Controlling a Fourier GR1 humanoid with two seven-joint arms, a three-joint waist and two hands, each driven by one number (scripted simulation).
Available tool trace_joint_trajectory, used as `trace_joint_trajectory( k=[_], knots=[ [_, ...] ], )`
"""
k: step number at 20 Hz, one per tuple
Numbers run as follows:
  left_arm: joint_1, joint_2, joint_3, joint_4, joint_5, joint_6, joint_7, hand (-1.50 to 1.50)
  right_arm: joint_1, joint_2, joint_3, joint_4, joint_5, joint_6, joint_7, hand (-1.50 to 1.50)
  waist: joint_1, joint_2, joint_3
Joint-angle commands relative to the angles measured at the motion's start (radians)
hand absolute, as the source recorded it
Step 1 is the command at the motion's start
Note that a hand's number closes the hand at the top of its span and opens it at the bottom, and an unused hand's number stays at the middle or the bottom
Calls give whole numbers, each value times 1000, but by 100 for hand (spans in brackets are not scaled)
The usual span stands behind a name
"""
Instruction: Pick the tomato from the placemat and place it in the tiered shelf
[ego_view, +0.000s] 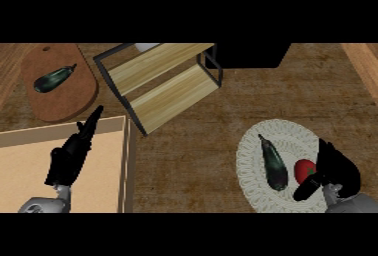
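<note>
- Nearest, at the lower right edge: grey forearm with the right hand, black, over the right part of the placemat.
- Fingers of this hand nearly straight, pointing up the view; thumb spread away to the lower left; not curled round anything, as far as visible.
- Tomato: red, with a green stalk end, lying on the placemat in the fork between that thumb and the fingers, right against the hand; impossible to tell whether really touched.
- Placemat itself: round, pale, woven, flat on the dark wooden counter.
- Dark eggplant: long, also on the placemat, just beside the tomato on its left, stalk end toward the top.
- Left hand at the lower left, over a pale wooden tray; fingers straight and pressed together, pointing up and a little to the right, toward the corner of the tray; holding nothing.
- Tiered shelf: black metal frame with two pale wooden boards, turned at an angle, in the upper middle, well apart from the tomato.
- Cutting board: brown, oval, at the upper left, just beside the shelf, with a second eggplant lying on it.
- Black block at the top, near the right corner of the shelf; impossible to tell what kind of thing.
</note>
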Motion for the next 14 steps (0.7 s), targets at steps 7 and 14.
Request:
trace_joint_trajectory(
  k=[7, 14],
  knots=[
    [28, -55, -20, 77, 3, -16, 53, 0, -5, 50, -13, 94, 41, -6, -89, 150, -5, 13, -13],
    [27, -53, -16, 36, -3, -29, 82, 0, -68, 64, -35, 144, 125, -16, -84, 150, 1, 12, -13]
  ],
)
